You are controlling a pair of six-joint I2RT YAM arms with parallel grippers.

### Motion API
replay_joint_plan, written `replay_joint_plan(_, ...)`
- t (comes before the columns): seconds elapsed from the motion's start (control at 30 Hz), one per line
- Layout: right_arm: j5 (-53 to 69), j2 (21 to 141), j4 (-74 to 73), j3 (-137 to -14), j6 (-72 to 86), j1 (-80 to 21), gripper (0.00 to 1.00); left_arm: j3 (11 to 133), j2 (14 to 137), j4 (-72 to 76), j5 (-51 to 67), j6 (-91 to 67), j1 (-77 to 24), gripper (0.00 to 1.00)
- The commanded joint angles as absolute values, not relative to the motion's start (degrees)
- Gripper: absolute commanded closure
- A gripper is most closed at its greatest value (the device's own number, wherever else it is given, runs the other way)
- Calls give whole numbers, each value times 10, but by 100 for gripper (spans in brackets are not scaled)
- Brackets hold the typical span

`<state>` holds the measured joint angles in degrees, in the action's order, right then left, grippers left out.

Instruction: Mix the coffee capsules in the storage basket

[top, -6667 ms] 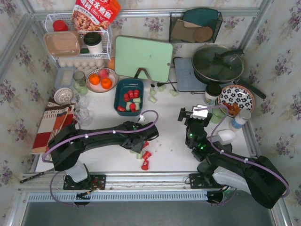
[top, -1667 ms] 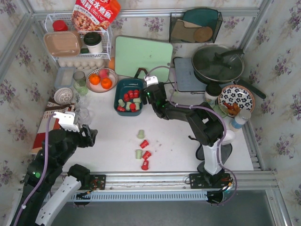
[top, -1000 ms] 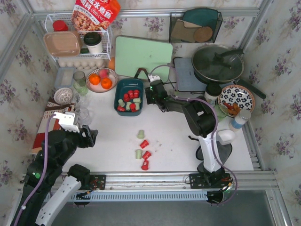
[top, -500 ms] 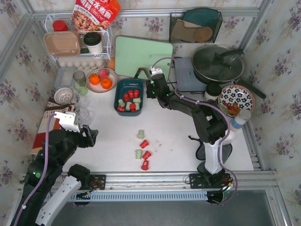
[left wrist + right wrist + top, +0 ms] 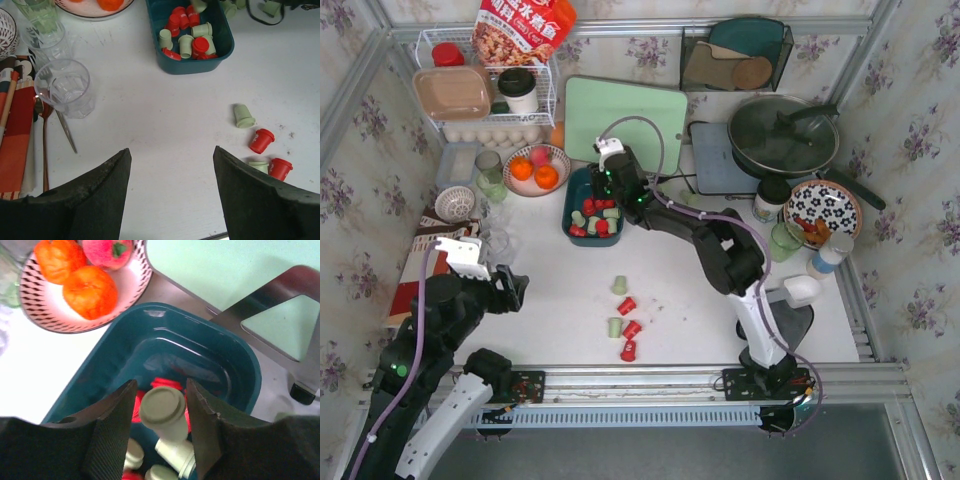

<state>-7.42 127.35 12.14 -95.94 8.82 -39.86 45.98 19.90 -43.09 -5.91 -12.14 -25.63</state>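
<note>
The storage basket is a dark teal tub with red and pale green coffee capsules lying in it. My right gripper hangs over its far half. In the right wrist view a pale green capsule stands tilted between the fingers of the right gripper, with thin gaps on both sides, in the air above other capsules in the basket. Several loose capsules lie on the white table nearer me. My left gripper is open and empty at the near left, also seen from above.
A patterned bowl of oranges stands just left of the basket, and a pale green cutting board on a stand is behind it. Clear glasses, a spoon and a striped cloth lie at the left. A lidded pan sits at the back right.
My right gripper has swung left from beside the basket's right wall to above the basket, bringing a pale green capsule along. The left arm has risen and moved left.
</note>
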Motion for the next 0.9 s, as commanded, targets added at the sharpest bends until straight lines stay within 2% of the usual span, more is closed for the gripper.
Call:
replay_joint_plan(0.0, -131, 1330, 186, -1010, 37, -399, 43, 458, 202, -410, -64, -119, -257, 31)
replay_joint_plan(0.17, -169, 1369, 196, -1048, 23, -399, 25, 456, 204, -410, -66, -119, -257, 31)
replay_joint_plan(0.33, -155, 1322, 181, -1017, 54, -399, 21, 456, 209, -409, -66, -119, -257, 31)
replay_joint_plan(0.57, -128, 1151, 174, -849, 80, -400, 20, 464, 217, -417, -59, -115, -257, 31)
replay_joint_plan(0.87, -160, 884, 194, -555, 54, -400, 14, 478, 277, -439, -18, -117, -257, 31)
